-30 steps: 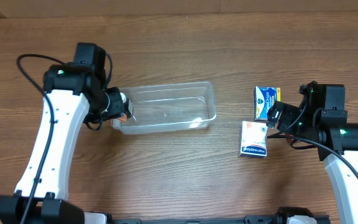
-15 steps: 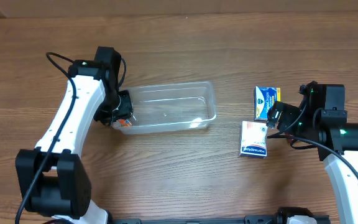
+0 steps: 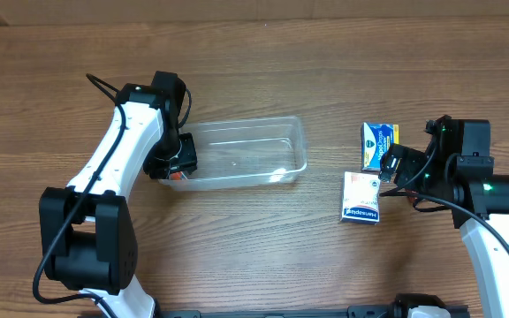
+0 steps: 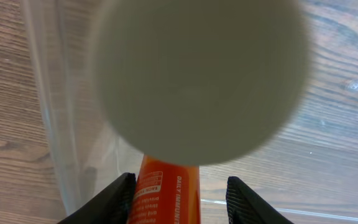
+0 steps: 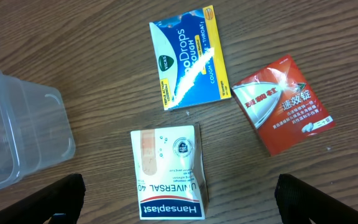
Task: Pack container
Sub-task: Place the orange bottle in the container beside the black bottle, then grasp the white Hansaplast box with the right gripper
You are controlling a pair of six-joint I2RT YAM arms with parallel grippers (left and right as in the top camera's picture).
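Left wrist view: the left gripper (image 4: pixel 182 200) is letting go of an orange bottle (image 4: pixel 166 193) between its two black fingers (image 4: pixel 114 199) at the bottom edge of the frame. The bottle points at the lens, so its round white cap (image 4: pixel 201 78) fills the upper middle as a blur. A clear wall of the container (image 4: pixel 55 124) runs down the left side, with wood grain showing through the plastic. Seen from overhead, this gripper sits at the left end of the container, which lies left of centre on the wooden table (image 3: pixel 254 53). I cannot tell whether the bottle touches the container's floor.

At the right wrist, the right gripper (image 5: pixel 182 199) has its jaws spread wide, one finger in each lower corner, gripping nothing. Between them in the frame lies a white Hansaplast box (image 5: pixel 166 171). Above it is a blue Vicks box (image 5: pixel 188 56), and to the right a red box (image 5: pixel 284 102) lies tilted. None of the three touch. A rounded corner of the container shows at the left edge.
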